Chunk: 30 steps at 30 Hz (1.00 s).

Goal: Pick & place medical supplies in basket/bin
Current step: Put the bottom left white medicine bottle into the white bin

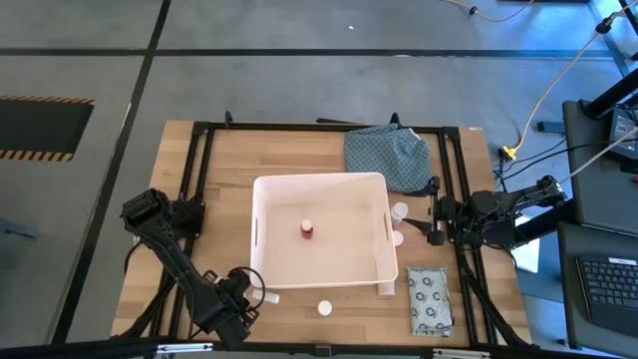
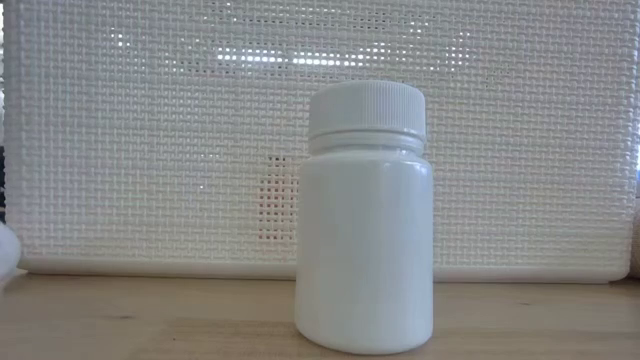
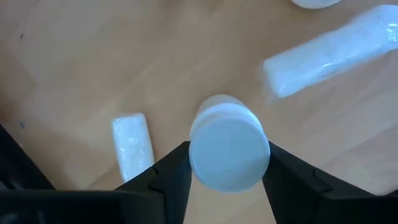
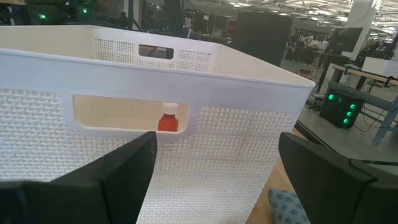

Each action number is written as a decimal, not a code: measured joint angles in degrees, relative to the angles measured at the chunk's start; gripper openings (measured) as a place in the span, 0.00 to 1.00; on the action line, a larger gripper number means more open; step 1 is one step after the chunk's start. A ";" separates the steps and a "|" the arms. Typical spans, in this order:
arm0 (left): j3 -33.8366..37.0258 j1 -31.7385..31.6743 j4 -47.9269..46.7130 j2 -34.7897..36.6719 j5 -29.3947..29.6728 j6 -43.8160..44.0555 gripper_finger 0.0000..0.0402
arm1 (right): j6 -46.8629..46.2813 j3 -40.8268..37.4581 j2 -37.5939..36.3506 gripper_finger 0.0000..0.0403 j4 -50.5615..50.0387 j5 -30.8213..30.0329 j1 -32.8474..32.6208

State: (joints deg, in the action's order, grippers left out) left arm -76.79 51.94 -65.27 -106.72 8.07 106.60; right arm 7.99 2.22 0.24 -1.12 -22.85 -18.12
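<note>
A: Left tool (image 3: 229, 171) straddles a small white bottle (image 3: 229, 148) on the table (image 3: 74, 56) just outside the white tub (image 1: 321, 243); fingers beside it, grip not confirmed.

B: Looks light, rigid, slick. Take the body below the cap. Right tool (image 4: 214, 180) gapes, empty, beside the tub.

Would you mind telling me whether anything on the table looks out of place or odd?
Nothing looks spilled or damaged. Only the red bottle is in the tub; the packet and a white bottle lie outside it, and the cloth is bunched up.

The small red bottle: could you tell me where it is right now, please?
In the high view, the small red bottle stands alone inside the large white rectangular plastic tub, near its middle; the right wrist view shows it through the tub's slot handle.
</note>
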 joint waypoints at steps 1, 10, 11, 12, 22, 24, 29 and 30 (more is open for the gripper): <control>0.00 0.00 0.00 0.00 0.00 -0.29 0.41 | 0.00 0.00 0.00 0.84 0.00 0.00 -0.01; -0.41 0.52 0.22 0.24 -0.40 -3.60 0.40 | 0.01 0.00 0.01 0.84 -0.01 0.00 0.00; -0.87 0.69 0.26 0.43 -0.93 -3.87 0.40 | 0.01 0.00 0.00 0.84 0.01 0.00 0.00; -1.46 0.90 0.23 0.81 -1.37 -3.92 0.40 | 0.00 0.00 0.01 0.84 -0.01 0.00 0.01; -12.21 3.90 4.85 4.56 3.52 -10.35 0.40 | 0.02 0.00 0.01 0.84 -0.01 0.00 -0.01; -14.97 4.54 6.22 4.87 7.14 -11.98 0.40 | 0.02 0.00 -0.01 0.84 -0.01 0.00 0.01; -21.73 6.04 10.74 5.05 17.83 -18.73 0.39 | 0.00 0.00 0.00 0.84 0.00 0.00 0.00; -22.62 6.21 11.58 5.05 20.93 -21.40 0.39 | 0.00 0.00 -0.01 0.84 -0.01 0.00 -0.01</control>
State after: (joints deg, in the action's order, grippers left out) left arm -99.41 58.15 -53.69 -101.67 29.00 85.20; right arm 7.99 2.22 0.23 -1.13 -22.85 -18.13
